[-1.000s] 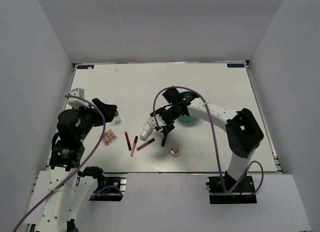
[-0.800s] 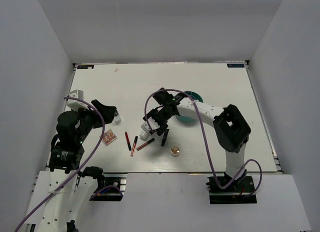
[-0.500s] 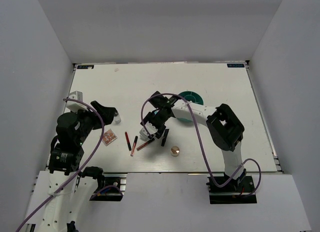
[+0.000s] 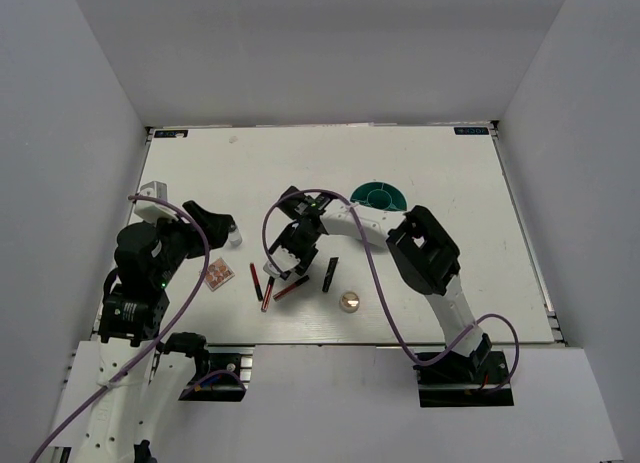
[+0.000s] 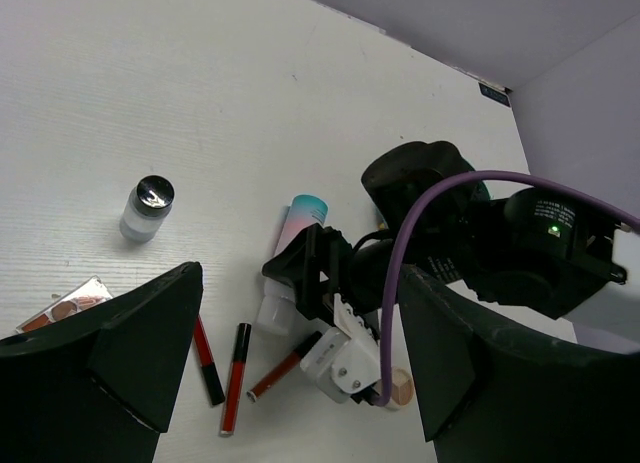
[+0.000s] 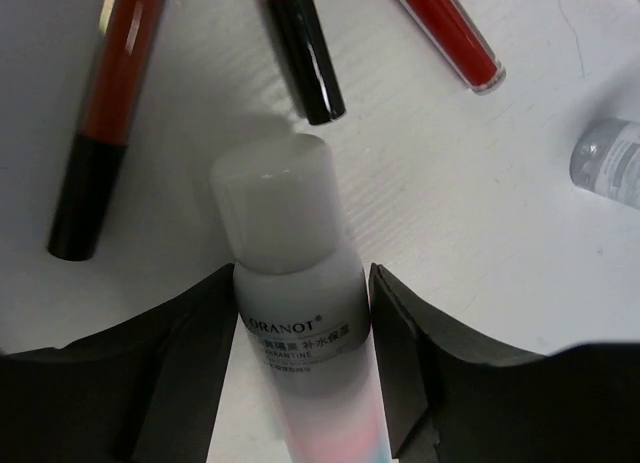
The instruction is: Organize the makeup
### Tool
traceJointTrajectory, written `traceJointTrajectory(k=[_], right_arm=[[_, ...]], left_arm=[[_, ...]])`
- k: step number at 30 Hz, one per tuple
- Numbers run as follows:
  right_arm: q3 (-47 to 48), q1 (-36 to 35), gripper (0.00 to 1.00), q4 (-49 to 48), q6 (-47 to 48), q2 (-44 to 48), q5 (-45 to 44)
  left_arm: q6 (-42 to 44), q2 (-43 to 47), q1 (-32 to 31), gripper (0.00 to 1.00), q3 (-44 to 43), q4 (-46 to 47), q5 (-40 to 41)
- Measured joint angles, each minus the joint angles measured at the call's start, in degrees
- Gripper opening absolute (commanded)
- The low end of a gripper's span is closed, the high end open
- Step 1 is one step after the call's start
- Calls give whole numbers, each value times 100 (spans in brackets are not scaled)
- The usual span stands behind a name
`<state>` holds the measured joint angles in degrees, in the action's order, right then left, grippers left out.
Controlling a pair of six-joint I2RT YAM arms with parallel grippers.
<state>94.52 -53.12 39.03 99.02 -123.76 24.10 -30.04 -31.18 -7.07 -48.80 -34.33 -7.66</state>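
The white-pink bottle (image 6: 300,313) lies on the table, its light blue end (image 5: 308,209) pointing away from the sticks. My right gripper (image 6: 300,358) (image 4: 290,251) straddles it, with both pads against its sides. Three red and black sticks (image 4: 268,290) lie just below it, and a black stick (image 4: 331,273) lies to their right. The pink palette (image 4: 218,275) sits at the left. The round compact (image 4: 349,301) sits at the lower right. My left gripper (image 5: 300,368) (image 4: 215,223) hovers open above the table, holding nothing.
A small clear jar with a dark lid (image 4: 235,238) (image 5: 147,208) stands near my left gripper. The teal round divided cup (image 4: 378,196) sits behind the right arm. The right arm's purple cable (image 4: 275,223) loops over the bottle area.
My right arm has swung left from near the teal cup to the bottle, and its jaws have narrowed onto it. The left arm has stayed put.
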Motion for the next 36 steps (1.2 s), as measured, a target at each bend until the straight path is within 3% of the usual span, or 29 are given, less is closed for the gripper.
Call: traceJointTrajectory(k=[3, 7, 10, 18, 26, 36], right_arm=[[363, -17, 52, 201, -4, -203, -177], [448, -15, 28, 282, -66, -238, -337], [463, -13, 18, 304, -175, -238, -385], [675, 201, 4, 496, -1266, -199, 94], [769, 780, 0, 275, -3268, 809, 1158], [603, 2135, 0, -1051, -5895, 2151, 2328]], left_arm=[[-4, 31, 0, 88, 4, -4, 2], [-37, 94, 0, 88, 24, -4, 2], [-46, 98, 0, 88, 42, 2, 2], [-92, 92, 0, 88, 105, 61, -35], [-168, 136, 0, 89, 348, 323, -227], [-199, 149, 0, 89, 409, 621, -433]])
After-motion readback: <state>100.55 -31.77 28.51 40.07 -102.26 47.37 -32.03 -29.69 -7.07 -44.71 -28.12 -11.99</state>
